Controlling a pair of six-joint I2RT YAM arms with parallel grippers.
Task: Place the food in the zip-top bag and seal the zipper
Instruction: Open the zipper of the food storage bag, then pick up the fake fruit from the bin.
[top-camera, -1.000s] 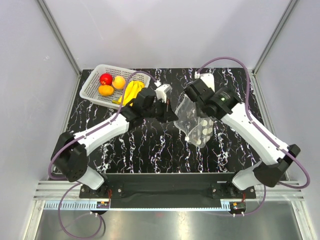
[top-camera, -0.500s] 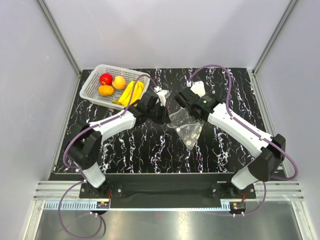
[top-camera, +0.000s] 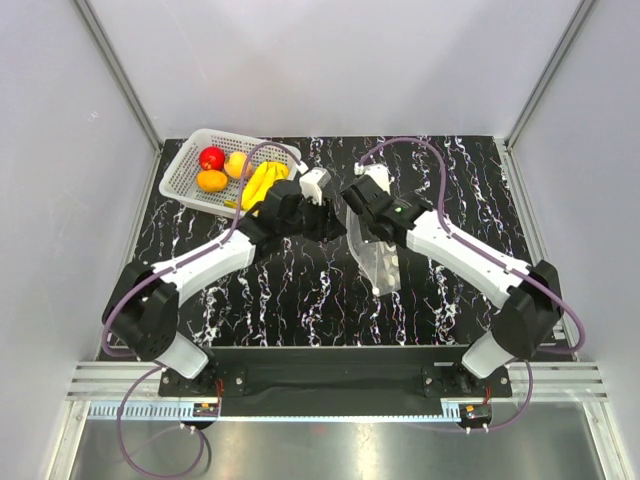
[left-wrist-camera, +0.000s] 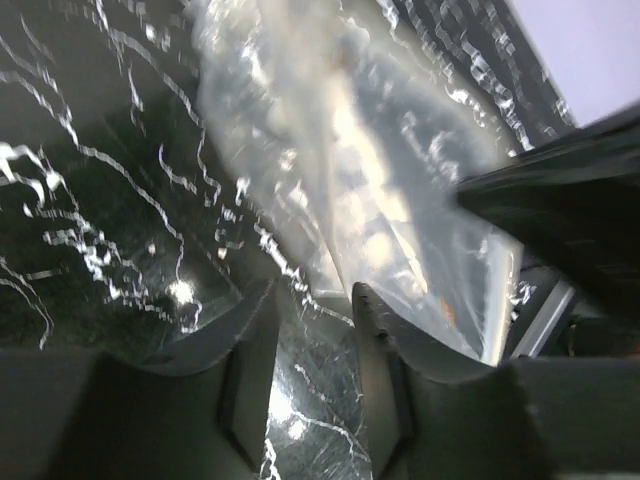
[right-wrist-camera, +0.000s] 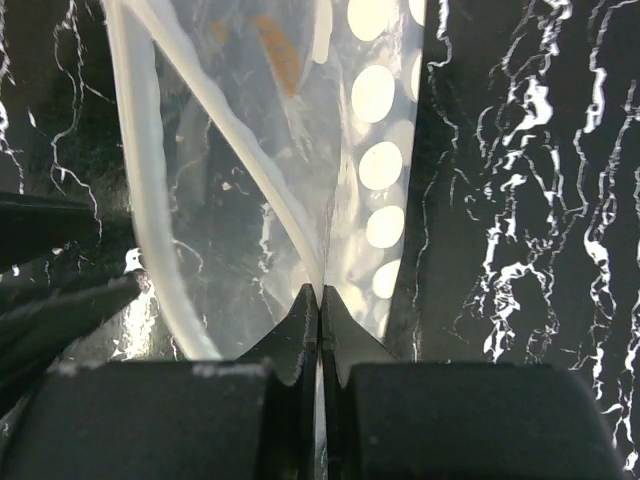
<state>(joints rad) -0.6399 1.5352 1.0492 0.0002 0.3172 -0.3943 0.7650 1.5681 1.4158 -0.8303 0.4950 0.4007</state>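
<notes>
right gripper (right-wrist-camera: 320, 295): closed flat, a fold of the zip-top bag (right-wrist-camera: 250, 180) is pinched between its tips.
left gripper (left-wrist-camera: 315, 295): jaws are narrowly parted; nothing is seen clamped, and the bag's crinkled edge lies just ahead of them.
bag: it is held up between the two grippers and hangs below the right one toward the table (top-camera: 290, 290).
zipper (right-wrist-camera: 143, 220): the pale strip runs just left of the right tips and is judged unsealed.
food: bananas (top-camera: 262, 182) and three round fruits (top-camera: 211, 180) are left in the basket (top-camera: 178, 170), well apart on the left gripper's outer side.
handling: the film is judged light, limp and slippery; the stiffer zipper lip is the better hold.
fruit: judged firm and likely to roll.
</notes>
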